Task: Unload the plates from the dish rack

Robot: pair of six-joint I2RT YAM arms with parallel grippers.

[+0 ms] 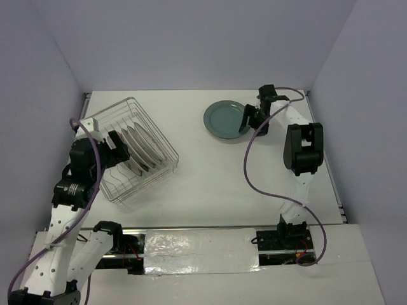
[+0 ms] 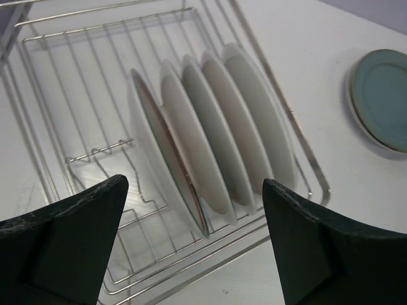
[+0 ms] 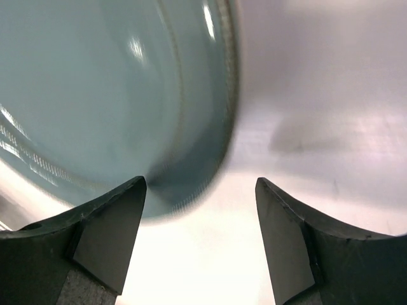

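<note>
Left gripper (image 2: pixel 195 181) gaping over the dish rack (image 1: pixel 121 181), five plates (image 2: pixel 213 133) standing inside. Right gripper (image 3: pixel 200 184) has its jaws apart at the rim of the grey-teal plate (image 3: pixel 95 82), which is flat near the worktop (image 1: pixel 210 184) far edge.

A white table (image 1: pixel 210 184) stands enclosed by plain pale-lavender walls (image 1: pixel 191 44) on three sides. A crinkled, shiny clear sheet (image 1: pixel 200 251) lies along the middle of its near edge.
</note>
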